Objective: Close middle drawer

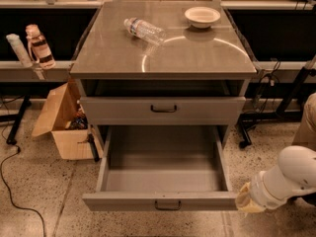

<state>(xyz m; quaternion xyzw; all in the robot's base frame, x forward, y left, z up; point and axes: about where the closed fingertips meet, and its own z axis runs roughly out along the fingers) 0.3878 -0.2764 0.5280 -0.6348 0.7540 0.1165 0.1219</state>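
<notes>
Hovering just right of the open middle drawer [160,200], the gripper [245,200], state impossible to tell, is facing a push straight back.

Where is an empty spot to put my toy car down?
The front half of the tabletop, nearer than the bottle and bowl, is bare. The open middle drawer is bare inside too. It's tight at the drawer's right front corner, where the gripper sits.
</notes>
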